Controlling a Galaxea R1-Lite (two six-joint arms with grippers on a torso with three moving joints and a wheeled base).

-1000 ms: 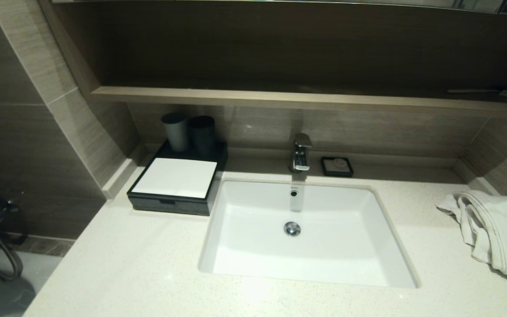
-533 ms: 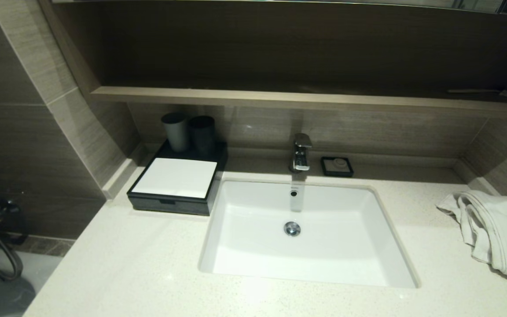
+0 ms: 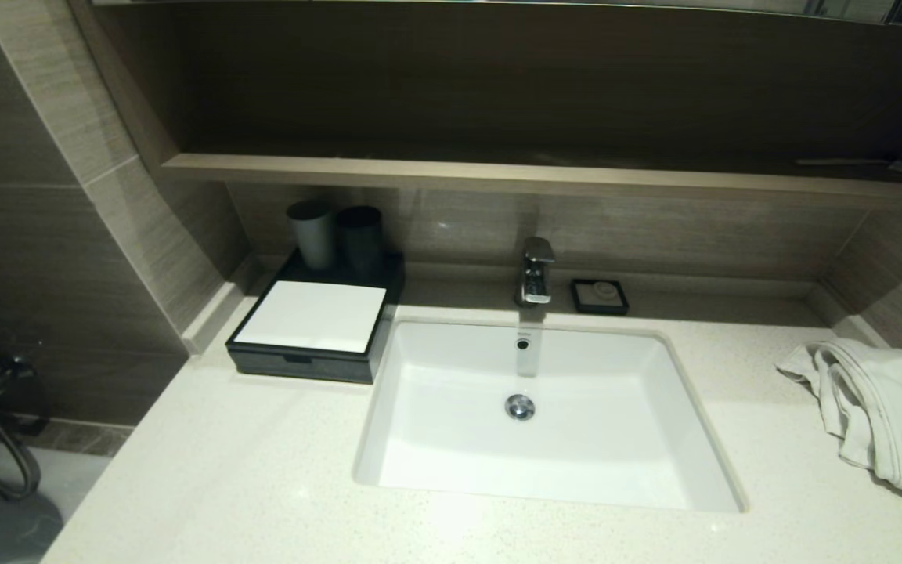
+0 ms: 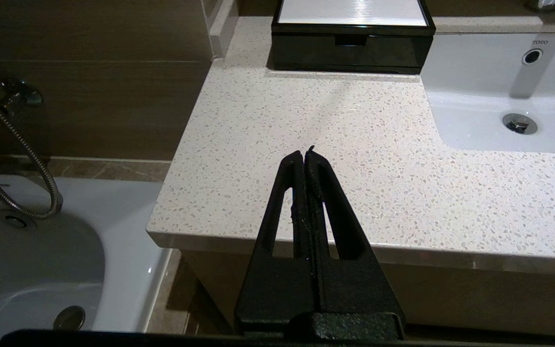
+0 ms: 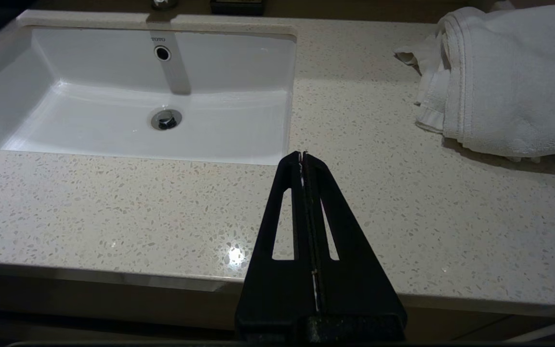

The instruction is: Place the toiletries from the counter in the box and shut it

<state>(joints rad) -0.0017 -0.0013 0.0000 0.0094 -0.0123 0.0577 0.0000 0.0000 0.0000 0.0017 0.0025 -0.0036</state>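
The black box [image 3: 306, 333] with its white top panel stands on the counter [image 3: 263, 470] left of the sink, its drawer front flush and shut; it also shows in the left wrist view [image 4: 352, 36]. No toiletries show on the counter in any view. My left gripper [image 4: 305, 154] is shut and empty, held over the counter's near left edge, well short of the box. My right gripper [image 5: 302, 155] is shut and empty over the counter's near edge, right of the sink. Neither gripper shows in the head view.
A white sink [image 3: 545, 415] with a chrome tap [image 3: 535, 270] fills the middle. Two dark cups [image 3: 337, 233] stand behind the box. A small black soap dish [image 3: 600, 296] sits by the tap. A white towel [image 3: 882, 411] lies at the right. A wooden shelf [image 3: 498, 176] runs above.
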